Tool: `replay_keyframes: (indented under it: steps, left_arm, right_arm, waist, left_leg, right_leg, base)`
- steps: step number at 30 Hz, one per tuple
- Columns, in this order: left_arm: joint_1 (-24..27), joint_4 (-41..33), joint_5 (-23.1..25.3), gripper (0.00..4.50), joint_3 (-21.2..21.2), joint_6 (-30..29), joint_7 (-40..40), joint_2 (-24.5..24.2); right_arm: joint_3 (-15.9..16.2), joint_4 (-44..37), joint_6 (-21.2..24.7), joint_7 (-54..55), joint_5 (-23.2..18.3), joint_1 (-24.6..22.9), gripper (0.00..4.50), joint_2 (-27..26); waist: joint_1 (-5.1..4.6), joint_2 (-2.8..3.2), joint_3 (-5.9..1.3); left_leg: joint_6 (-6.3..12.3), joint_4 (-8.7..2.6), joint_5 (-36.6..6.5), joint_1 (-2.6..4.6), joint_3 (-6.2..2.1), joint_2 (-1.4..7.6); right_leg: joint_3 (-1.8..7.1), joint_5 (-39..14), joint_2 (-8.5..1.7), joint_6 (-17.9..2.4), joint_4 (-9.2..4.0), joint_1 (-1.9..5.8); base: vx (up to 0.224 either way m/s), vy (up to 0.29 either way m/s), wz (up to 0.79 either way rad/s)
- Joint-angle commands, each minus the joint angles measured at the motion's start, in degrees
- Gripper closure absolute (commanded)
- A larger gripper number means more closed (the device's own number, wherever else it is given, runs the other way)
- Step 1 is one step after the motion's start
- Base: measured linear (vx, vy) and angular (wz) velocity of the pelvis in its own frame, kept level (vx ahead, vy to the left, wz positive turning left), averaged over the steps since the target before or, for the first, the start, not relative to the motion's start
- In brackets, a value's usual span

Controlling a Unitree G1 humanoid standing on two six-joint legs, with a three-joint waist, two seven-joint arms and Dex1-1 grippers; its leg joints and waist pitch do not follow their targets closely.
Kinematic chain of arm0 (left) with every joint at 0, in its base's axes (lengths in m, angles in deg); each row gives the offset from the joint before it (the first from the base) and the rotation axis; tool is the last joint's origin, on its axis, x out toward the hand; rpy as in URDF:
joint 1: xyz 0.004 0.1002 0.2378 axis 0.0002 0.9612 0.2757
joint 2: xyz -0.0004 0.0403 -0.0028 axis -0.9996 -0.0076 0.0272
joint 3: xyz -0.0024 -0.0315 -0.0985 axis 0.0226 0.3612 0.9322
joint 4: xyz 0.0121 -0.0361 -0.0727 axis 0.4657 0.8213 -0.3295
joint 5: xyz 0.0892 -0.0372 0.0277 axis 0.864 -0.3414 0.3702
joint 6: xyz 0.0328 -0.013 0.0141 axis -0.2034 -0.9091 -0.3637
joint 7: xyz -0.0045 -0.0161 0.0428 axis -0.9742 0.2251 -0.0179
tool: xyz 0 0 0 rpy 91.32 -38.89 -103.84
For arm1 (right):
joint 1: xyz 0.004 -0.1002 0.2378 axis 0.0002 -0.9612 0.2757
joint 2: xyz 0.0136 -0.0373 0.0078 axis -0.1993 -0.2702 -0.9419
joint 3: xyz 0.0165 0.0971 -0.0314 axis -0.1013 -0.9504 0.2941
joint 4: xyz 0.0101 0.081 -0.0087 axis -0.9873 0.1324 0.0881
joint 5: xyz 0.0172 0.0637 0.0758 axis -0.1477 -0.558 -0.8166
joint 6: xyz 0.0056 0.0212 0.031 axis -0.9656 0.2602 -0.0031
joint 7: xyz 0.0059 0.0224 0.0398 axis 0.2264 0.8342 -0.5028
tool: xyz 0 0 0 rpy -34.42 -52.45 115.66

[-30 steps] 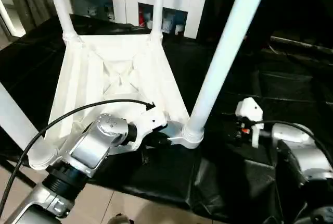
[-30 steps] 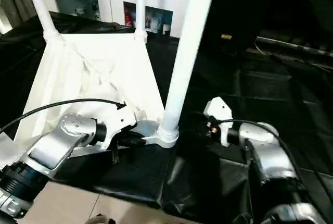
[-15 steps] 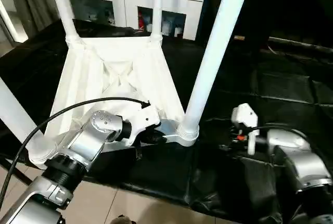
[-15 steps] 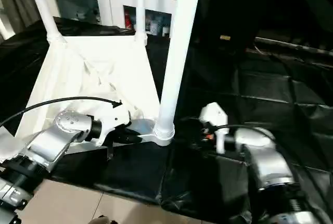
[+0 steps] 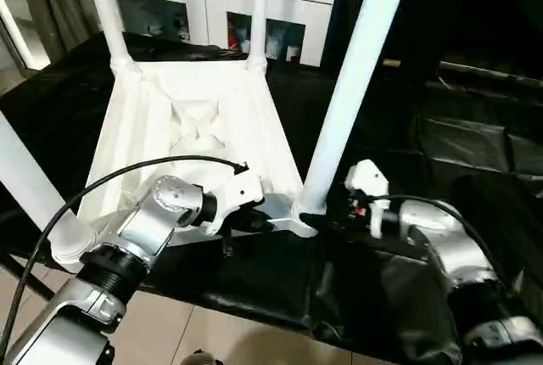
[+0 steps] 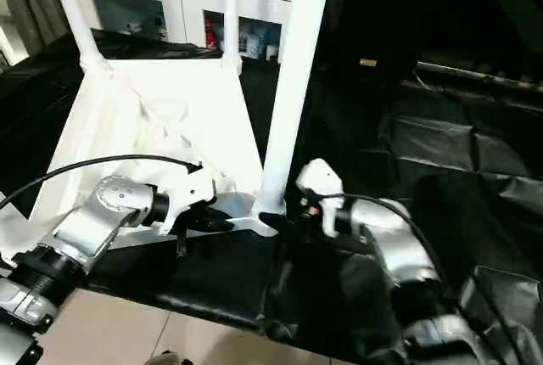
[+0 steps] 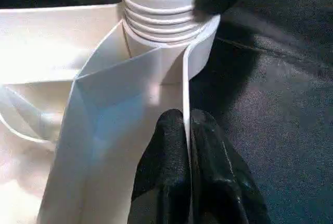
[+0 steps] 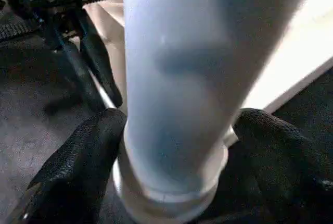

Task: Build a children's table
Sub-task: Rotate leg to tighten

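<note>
Right wrist view, right pincer (image 8: 174, 146) straddling leg (image 8: 182, 78) base

silver forearms (image 5: 140, 238), black cable (image 5: 102, 187)

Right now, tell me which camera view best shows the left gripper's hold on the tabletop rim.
The left wrist view: the left gripper pinches the thin tabletop rim between its fingers, just below the corner socket. The eye views show that gripper from the side at the near edge, the contact hidden. The right wrist view shows it behind the leg.
</note>
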Motion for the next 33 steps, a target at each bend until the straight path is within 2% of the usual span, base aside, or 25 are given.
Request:
replay_keyframes:
  steps: [1, 2, 3, 6, 8, 12, 13, 21, 25, 26, 28, 29, 30, 31, 32, 33]
  left_arm:
    - [-0.1, 0.86, -0.08, 4.5, 0.66, 1.08, 0.16, 0.29]
    - [-0.07, 0.84, -0.09, 4.5, 0.67, 1.03, 0.14, 0.28]
    - [-0.03, 0.79, -0.11, 4.5, 0.69, 0.99, 0.13, 0.27]
    - [0.04, 0.85, 0.0, 4.5, 0.75, 1.04, 0.03, 0.22]
    - [-0.05, 1.05, 0.04, 4.5, 0.79, 1.08, -0.05, 0.22]
    - [-0.24, 1.59, 0.31, 4.5, 0.96, 1.43, -0.15, 0.26]
    - [-0.3, 1.66, 0.35, 4.5, 1.02, 1.45, -0.18, 0.26]
    - [-0.3, 2.4, 0.28, 4.5, 1.71, 0.76, 0.69, 0.65]
    - [-2.27, 6.77, -0.12, 4.5, 4.62, -0.83, 7.4, 4.18]
    - [-3.97, 9.78, 0.52, 4.5, 5.67, -1.1, 11.83, 5.95]
    - [-4.8, 11.19, 0.92, 4.5, 6.02, -1.17, 13.86, 6.73]
    - [-7.85, 15.88, 1.92, 4.5, 7.37, -2.09, 21.59, 9.65]
    - [-8.01, 16.11, 1.92, 4.5, 7.46, -2.15, 21.94, 9.82]
    - [-10.34, 19.48, 1.84, 4.5, 8.85, -2.86, 27.27, 12.39]
    - [-11.55, 21.13, 1.63, 4.5, 9.57, -3.24, 29.83, 13.76]
    - [-12.03, 21.81, 1.72, 4.5, 9.77, -3.26, 30.73, 14.33]
  right_arm:
    - [-0.04, 1.26, -0.83, 0.72, 0.51, 0.86, 0.64, 0.03]
    - [0.02, 1.54, -0.92, 0.64, 0.44, 1.03, 0.64, -0.12]
    - [0.06, 1.77, -1.0, 0.57, 0.38, 1.16, 0.92, -0.25]
    - [0.33, 2.74, -1.7, 0.02, 0.71, 1.56, 1.0, -0.39]
    - [0.22, 3.35, -2.0, -0.16, 0.74, 1.8, 1.34, -0.48]
    - [0.3, 4.26, -2.83, -0.33, 0.89, 2.04, 1.52, -0.54]
    - [0.26, 4.41, -2.93, -0.33, 0.92, 2.11, 1.69, -0.56]
    - [0.37, 6.89, -3.78, 1.07, 1.84, 2.7, 1.77, -0.95]
    - [-1.25, 11.59, -1.91, 8.88, 2.97, 3.74, 1.77, -2.91]
    - [-2.38, 14.07, -0.4, 13.76, 3.24, 4.48, 1.77, -4.21]
    - [-2.93, 15.26, 0.29, 16.1, 3.34, 4.87, 1.77, -4.83]
    - [-4.91, 18.92, 2.14, 25.28, 3.48, 6.53, 1.77, -7.29]
    - [-5.02, 19.13, 2.23, 25.88, 3.51, 6.65, 1.77, -7.43]
    - [-6.29, 22.21, 3.5, 34.14, 4.06, 8.38, 1.77, -9.19]
    - [-6.77, 23.83, 4.16, 38.46, 4.42, 9.45, 1.77, -9.98]
    - [-6.92, 24.54, 4.33, 39.95, 4.5, 9.95, 1.77, -10.31]
  waist:
    - [0.18, -0.1, -3.2]
    - [0.14, -0.11, -3.21]
    - [0.15, -0.11, -3.22]
    - [0.13, -0.01, -3.21]
    - [0.03, 0.04, -3.19]
    - [0.03, -0.03, -3.09]
    - [0.02, 0.0, -3.05]
    - [-0.07, -0.13, -3.03]
    - [-0.45, -0.22, -2.95]
    - [-0.6, -0.25, -2.88]
    - [-0.67, -0.31, -2.88]
    - [-0.82, 0.02, -2.82]
    - [-1.0, 0.03, -2.79]
    - [-1.17, 0.33, -2.91]
    - [-1.47, 0.26, -3.03]
    - [-1.61, 0.31, -3.14]
  left_leg:
    - [-0.34, -4.24, -20.18, 1.27, -1.72, 2.73]
    - [-0.27, -4.28, -20.0, 1.11, -1.76, 2.71]
    - [-0.24, -4.33, -19.91, 1.06, -1.79, 2.72]
    - [-0.35, -4.35, -20.34, 1.14, -1.77, 2.77]
    - [-0.52, -4.4, -20.93, 1.18, -1.84, 2.78]
    - [-0.53, -4.35, -21.42, 1.25, -1.85, 2.72]
    - [-0.53, -4.39, -21.61, 1.28, -1.88, 2.76]
    - [-0.48, -4.39, -21.78, 1.27, -1.9, 2.75]
    - [-0.92, -4.27, -22.12, 1.37, -1.94, 2.52]
    - [-1.12, -4.25, -22.58, 1.44, -2.0, 2.43]
    - [-1.39, -4.02, -23.65, 1.83, -2.06, 2.23]
    - [-1.5, -3.99, -24.12, 1.9, -2.06, 2.16]
    - [-1.67, -3.91, -24.81, 2.05, -2.1, 2.08]
    - [-2.09, -4.01, -25.75, 1.97, -2.38, 2.1]
    - [-2.47, -4.16, -26.34, 1.77, -2.57, 2.21]
    - [-2.52, -4.23, -26.64, 1.8, -2.6, 2.25]
  right_leg:
    - [3.28, -26.0, -5.15, -7.15, -5.96, 1.76]
    - [3.27, -25.96, -5.19, -7.16, -5.86, 1.89]
    - [3.24, -26.0, -5.18, -7.08, -5.88, 1.94]
    - [3.27, -25.81, -5.13, -7.17, -5.85, 1.85]
    - [3.23, -26.46, -5.16, -7.13, -5.94, 1.84]
    - [3.22, -28.18, -5.26, -6.67, -6.16, 1.74]
    - [3.24, -28.55, -5.24, -6.53, -6.22, 1.68]
    - [3.21, -29.31, -5.24, -6.33, -6.28, 1.59]
    - [2.96, -31.95, -5.27, -5.8, -6.59, 1.49]
    - [2.78, -33.48, -5.22, -5.05, -6.89, 1.38]
    - [2.48, -35.66, -5.26, -4.24, -7.28, 1.14]
    - [2.32, -36.3, -5.27, -4.05, -7.58, 1.0]
    - [2.14, -36.96, -5.21, -3.8, -7.74, 0.8]
    - [1.73, -37.03, -5.26, -3.5, -7.77, 1.12]
    - [1.24, -36.41, -5.33, -3.19, -7.76, 1.45]
    - [1.13, -35.61, -5.3, -3.25, -7.74, 1.54]
  base:
    - [0.0, 0.0, 0.0]
    - [0.0, 0.0, 0.0]
    - [0.0, 0.0, 0.0]
    - [0.0, 0.0, 0.0]
    - [0.0, 0.0, 0.0]
    - [0.0, 0.0, 0.0]
    - [0.0, 0.0, 0.0]
    - [0.0, 0.0, 0.0]
    - [0.0, 0.0, 0.0]
    - [0.0, 0.0, 0.0]
    - [0.0, 0.0, 0.0]
    - [0.0, 0.0, 0.0]
    - [0.0, 0.0, 0.0]
    - [0.0, 0.0, 0.0]
    - [0.0, 0.0, 0.0]
    - [0.0, 0.0, 0.0]
